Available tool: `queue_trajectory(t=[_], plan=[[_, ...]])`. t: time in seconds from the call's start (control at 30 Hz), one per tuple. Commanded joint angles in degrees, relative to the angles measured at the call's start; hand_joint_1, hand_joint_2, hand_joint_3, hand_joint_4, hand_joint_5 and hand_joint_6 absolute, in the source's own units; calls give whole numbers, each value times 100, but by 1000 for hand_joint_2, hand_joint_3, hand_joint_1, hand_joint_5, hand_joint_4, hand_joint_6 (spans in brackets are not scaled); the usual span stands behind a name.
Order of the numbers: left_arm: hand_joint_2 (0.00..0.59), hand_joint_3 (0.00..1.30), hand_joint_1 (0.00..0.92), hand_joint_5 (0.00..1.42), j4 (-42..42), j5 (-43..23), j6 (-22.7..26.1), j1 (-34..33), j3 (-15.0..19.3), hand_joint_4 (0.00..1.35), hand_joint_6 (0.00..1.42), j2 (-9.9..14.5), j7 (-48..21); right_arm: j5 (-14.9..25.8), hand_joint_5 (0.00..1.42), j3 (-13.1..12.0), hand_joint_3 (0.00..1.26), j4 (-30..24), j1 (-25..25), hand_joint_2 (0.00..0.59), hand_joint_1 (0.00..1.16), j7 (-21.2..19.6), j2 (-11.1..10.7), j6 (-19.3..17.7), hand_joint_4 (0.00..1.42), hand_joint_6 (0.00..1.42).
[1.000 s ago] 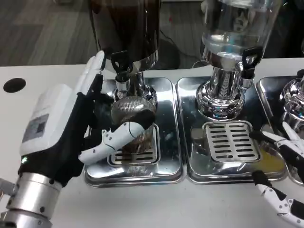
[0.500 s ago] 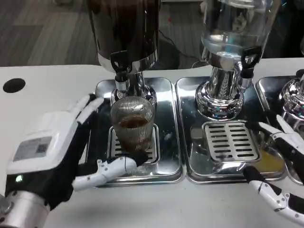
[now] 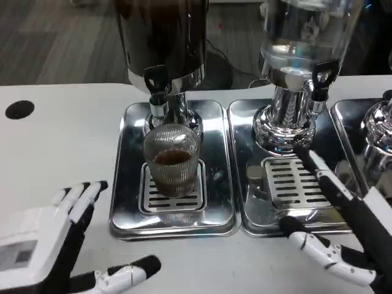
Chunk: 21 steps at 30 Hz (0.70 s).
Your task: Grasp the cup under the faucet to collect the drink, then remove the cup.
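Cup (image 3: 172, 161), ribbed glass with dark drink, stands on the left tray's (image 3: 125, 184) grate under the faucet (image 3: 156, 92). Left hand (image 3: 46, 251) lies near-left, fingers spread, holding nothing; right hand (image 3: 343, 233) is spread, empty, over the middle tray. No writing is readable.

Left hand (image 3: 46, 254) released cup (image 3: 171, 160), withdrew; right hand (image 3: 343, 226) advanced.
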Motion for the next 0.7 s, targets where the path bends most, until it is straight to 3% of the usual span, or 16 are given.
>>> queue_trajectory(t=[0.03,0.17,0.4,0.7], plan=[[28,66,0,52,-80,-134,-323,377,251,0,334,-1,201,-7,2,241,0,-51,-204,268,409,54,119,324,0,0],[33,65,0,52,-67,-246,-627,717,453,0,329,-35,388,-106,2,480,0,-57,-381,249,429,21,270,632,0,0],[35,64,0,52,68,-370,-1099,1140,658,0,324,-118,662,-391,0,793,24,-180,-697,161,503,-53,535,1359,0,0],[47,77,0,58,208,-501,-1524,1371,938,0,325,-240,956,-630,0,1064,26,-40,-1167,147,546,-228,807,1748,0,0]])
